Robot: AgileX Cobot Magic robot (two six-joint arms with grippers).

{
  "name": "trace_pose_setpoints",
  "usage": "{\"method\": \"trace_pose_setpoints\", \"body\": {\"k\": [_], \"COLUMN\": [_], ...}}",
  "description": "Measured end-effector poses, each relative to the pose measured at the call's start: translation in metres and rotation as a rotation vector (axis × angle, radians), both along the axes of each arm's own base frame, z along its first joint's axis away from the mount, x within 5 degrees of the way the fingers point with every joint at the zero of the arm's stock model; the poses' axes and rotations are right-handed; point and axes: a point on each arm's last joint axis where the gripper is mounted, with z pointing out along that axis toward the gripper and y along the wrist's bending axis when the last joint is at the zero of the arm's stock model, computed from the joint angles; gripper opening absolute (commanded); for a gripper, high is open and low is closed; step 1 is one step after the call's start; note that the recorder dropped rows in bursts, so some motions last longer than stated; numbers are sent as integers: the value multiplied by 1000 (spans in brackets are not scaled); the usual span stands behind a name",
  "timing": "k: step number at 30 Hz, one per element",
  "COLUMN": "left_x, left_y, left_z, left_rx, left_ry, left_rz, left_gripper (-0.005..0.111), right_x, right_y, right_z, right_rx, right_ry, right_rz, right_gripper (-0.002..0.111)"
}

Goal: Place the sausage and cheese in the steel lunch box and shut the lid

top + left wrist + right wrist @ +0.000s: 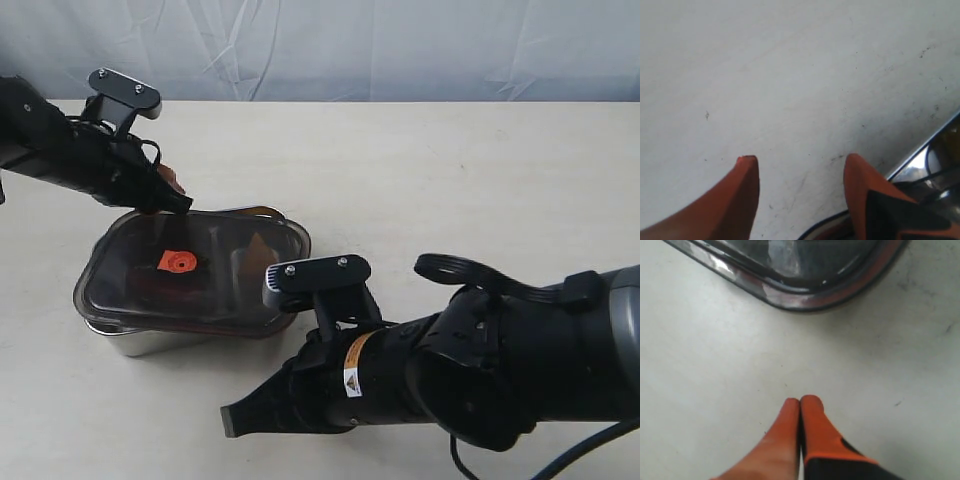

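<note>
While your left gripper [801, 159] hangs at the far left corner of the steel lunch box [150, 343], its fingers stand apart with only bare table [420, 170] between them. Your lid [215, 235] lies over the box, orange valve [176, 262] up. Through the smoky plastic the sausage [150, 282] shows dimly as a dark red shape on the left, with the cheese [258, 250] wedge on the right. Just off the box's near right corner, your right gripper [800, 402] is pinched together, holding nothing.
</note>
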Motion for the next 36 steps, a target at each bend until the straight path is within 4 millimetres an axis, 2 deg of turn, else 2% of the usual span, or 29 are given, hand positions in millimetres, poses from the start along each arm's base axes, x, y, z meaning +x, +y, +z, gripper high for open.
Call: {"method": "trace_pose_setpoints", "body": {"k": [5,11,16,18,31,36], "left_x": [-8,2,5,5,1,0], "left_y": [1,5,5,5,5,5], "left_z": [20,30,2,-1,-4,-5], "left_rx": [13,40,137,141,157,167], "left_ry": [-34,-180,-110,-94,-49,-42], "left_rz": [-42,1,-92,-99,-135,-148], "left_gripper": [50,50,50,50,50,50], "right_x": [-1,-1,-2,-2,-2,8], "right_y": [-1,-2,-4,-4,-5,-10], "right_z": [-1,2,10,12,12,11], "right_rx": [-13,-25,-9,-5,-20,-29], "right_ry": [2,-6,-24,-29,-47,-46], "right_rz": [8,29,42,46,74,36], "right_gripper": [0,0,0,0,0,0]}}
